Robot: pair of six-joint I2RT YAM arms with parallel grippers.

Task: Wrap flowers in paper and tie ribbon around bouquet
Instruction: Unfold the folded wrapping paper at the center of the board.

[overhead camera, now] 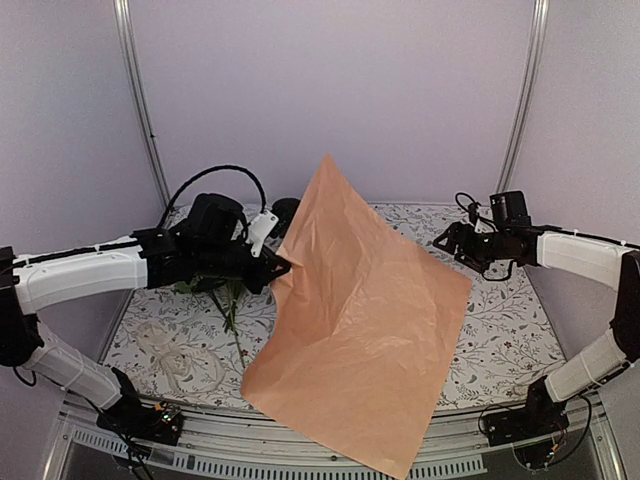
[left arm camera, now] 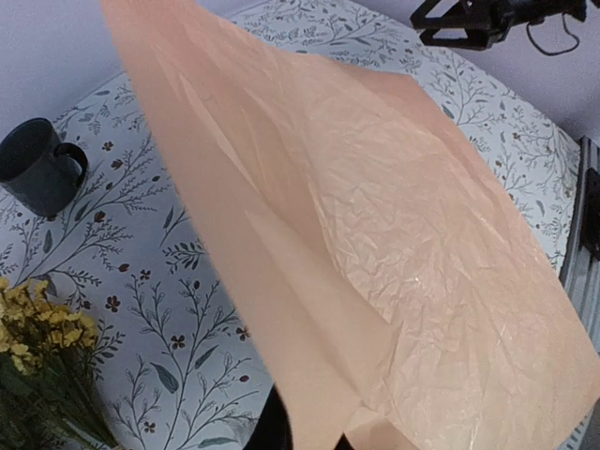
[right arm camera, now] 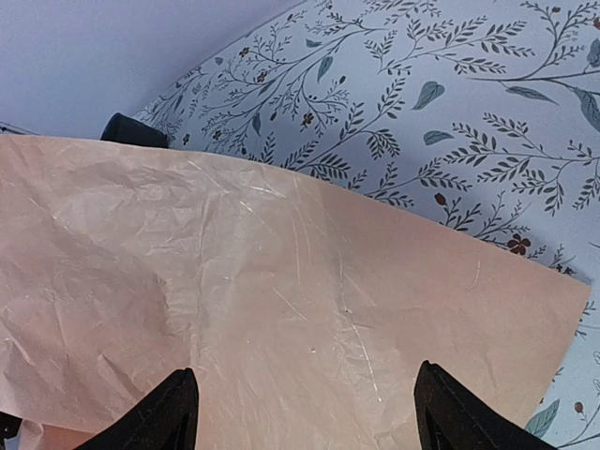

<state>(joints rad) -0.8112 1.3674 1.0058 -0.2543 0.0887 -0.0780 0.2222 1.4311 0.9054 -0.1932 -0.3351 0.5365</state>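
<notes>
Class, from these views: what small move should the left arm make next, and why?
Probably lower the left gripper so the paper settles flat: it pinches one edge, the sheet tents upward, the right gripper stands open off it, and the flowers lie unwrapped alongside.

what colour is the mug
Dark grey, almost black; the mug shows best in the left wrist view.

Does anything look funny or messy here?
Yes. The paper is not lying flat: the left gripper pinches one edge and holds it up, so a corner pokes into the air and the near corner hangs past the front edge of the table. The ribbon lies in a loose tangle.
</notes>
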